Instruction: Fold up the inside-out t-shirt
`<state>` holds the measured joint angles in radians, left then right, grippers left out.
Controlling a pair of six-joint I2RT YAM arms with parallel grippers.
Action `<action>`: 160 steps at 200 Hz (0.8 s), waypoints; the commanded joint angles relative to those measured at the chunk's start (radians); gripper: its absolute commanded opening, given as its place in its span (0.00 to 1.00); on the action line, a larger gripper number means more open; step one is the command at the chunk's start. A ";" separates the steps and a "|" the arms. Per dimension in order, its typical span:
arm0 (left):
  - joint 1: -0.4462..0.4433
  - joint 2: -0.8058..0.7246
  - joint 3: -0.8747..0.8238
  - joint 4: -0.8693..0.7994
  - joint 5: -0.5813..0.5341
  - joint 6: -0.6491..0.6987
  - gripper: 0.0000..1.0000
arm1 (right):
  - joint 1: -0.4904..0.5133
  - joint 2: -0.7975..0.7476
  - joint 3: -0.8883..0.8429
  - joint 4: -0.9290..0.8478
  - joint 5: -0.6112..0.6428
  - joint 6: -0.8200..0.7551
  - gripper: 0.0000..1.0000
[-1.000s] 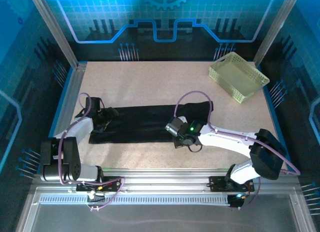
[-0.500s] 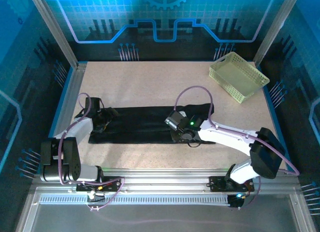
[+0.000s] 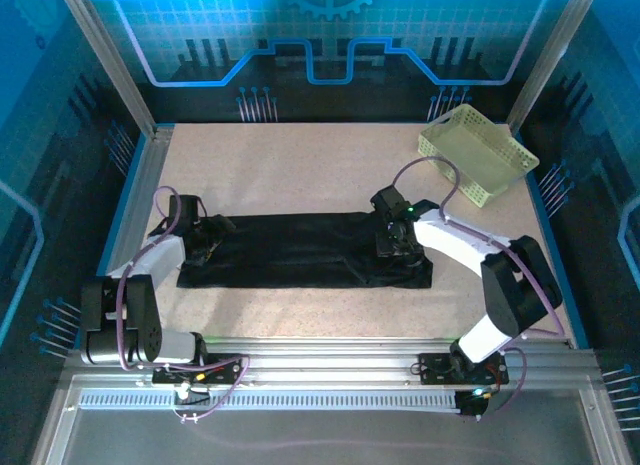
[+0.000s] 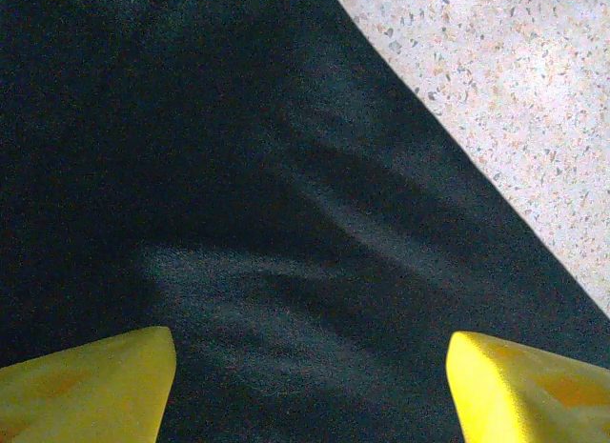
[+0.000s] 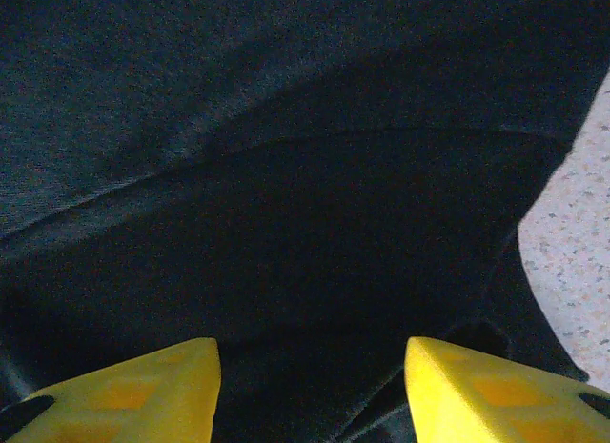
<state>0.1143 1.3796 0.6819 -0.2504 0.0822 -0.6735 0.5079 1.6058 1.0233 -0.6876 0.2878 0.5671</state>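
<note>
The inside-out t-shirt (image 3: pixel 290 250) is black and lies as a long flat band across the middle of the table. My left gripper (image 3: pixel 207 235) hovers over its left end; in the left wrist view the yellow fingertips (image 4: pixel 91 381) stand far apart with smooth black fabric (image 4: pixel 248 205) under them, nothing pinched. My right gripper (image 3: pixel 393 241) sits over the shirt's right part. Its yellow fingertips (image 5: pixel 496 386) are apart above dark folded cloth (image 5: pixel 286 176), holding nothing. A fold line runs across the cloth in the right wrist view.
A pale yellow-green lattice basket (image 3: pixel 478 153) stands at the back right corner, apart from the shirt. Bare speckled tabletop (image 3: pixel 290 170) lies behind the shirt and shows beside the fabric edge (image 4: pixel 534 110) and at the right (image 5: pixel 577 262). Metal frame rails border the table.
My right gripper has gone from shut to open and swung from the shirt's front middle edge back and to the right. The shirt's right end now lies rumpled. The left arm stayed put.
</note>
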 commanded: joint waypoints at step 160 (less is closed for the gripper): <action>-0.018 0.018 0.100 -0.007 0.035 -0.006 0.76 | 0.004 -0.058 0.105 0.032 -0.154 0.008 0.45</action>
<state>0.1074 1.3830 0.7361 -0.2573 0.0834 -0.6743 0.5957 1.4414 1.0637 -0.7643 0.2340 0.6079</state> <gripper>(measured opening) 0.764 0.449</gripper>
